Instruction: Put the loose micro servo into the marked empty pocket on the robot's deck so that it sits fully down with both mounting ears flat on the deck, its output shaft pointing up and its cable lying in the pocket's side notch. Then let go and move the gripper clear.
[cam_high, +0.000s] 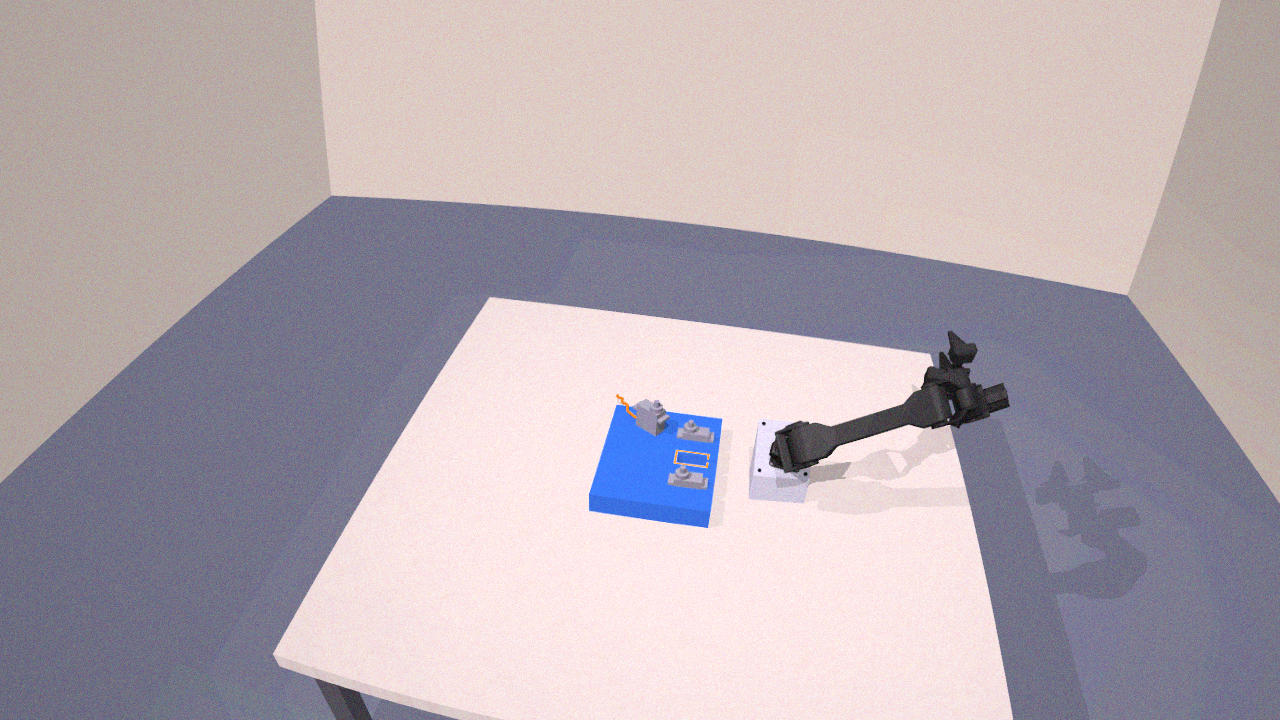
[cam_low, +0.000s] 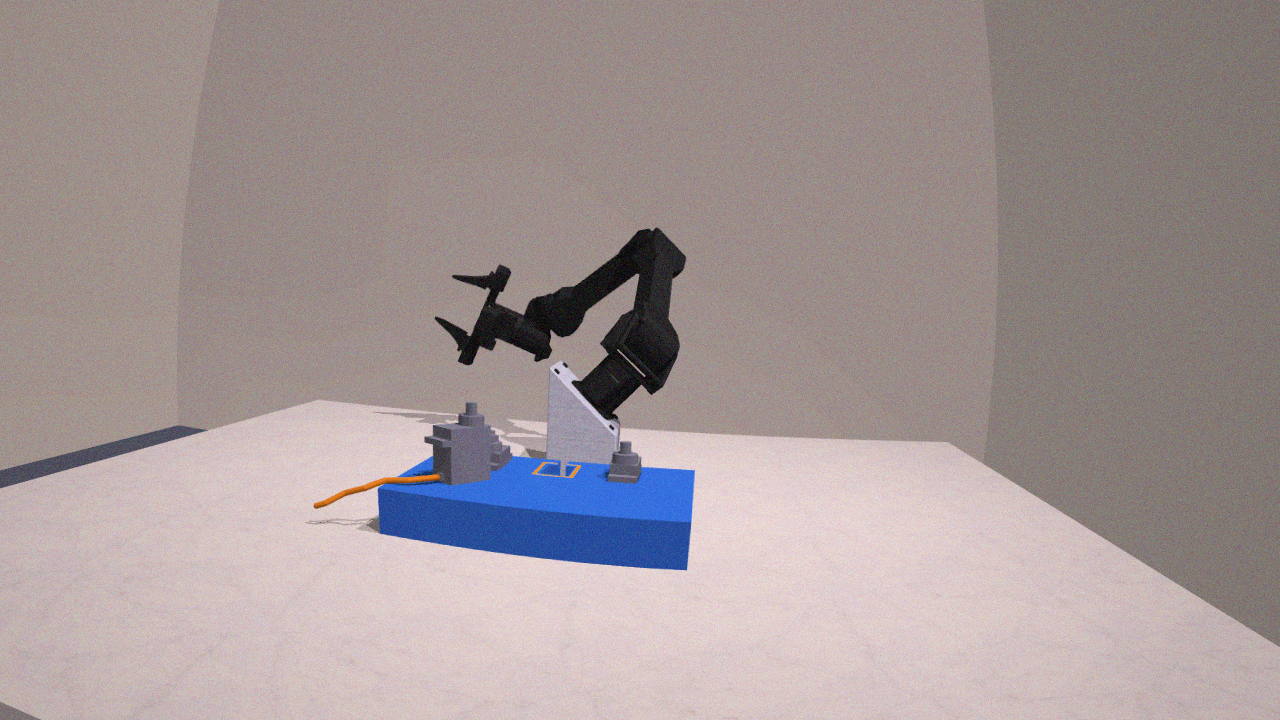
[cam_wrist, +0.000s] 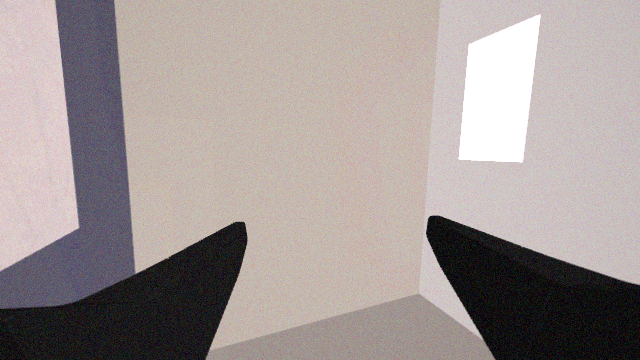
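A bare test room: plain beige walls (cam_high: 760, 107), blue-grey floor (cam_high: 223, 376), one white table (cam_high: 554, 582) (mid-frame) bearing everything.

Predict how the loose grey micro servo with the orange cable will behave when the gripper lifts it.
The blocky grey micro servo looks rigid, so it should probably hold its shape between the fingers. It already sits upright on the blue deck, so a nudge may tip it. Its thin orange cable trails wavily off the deck and will likely dangle limply.
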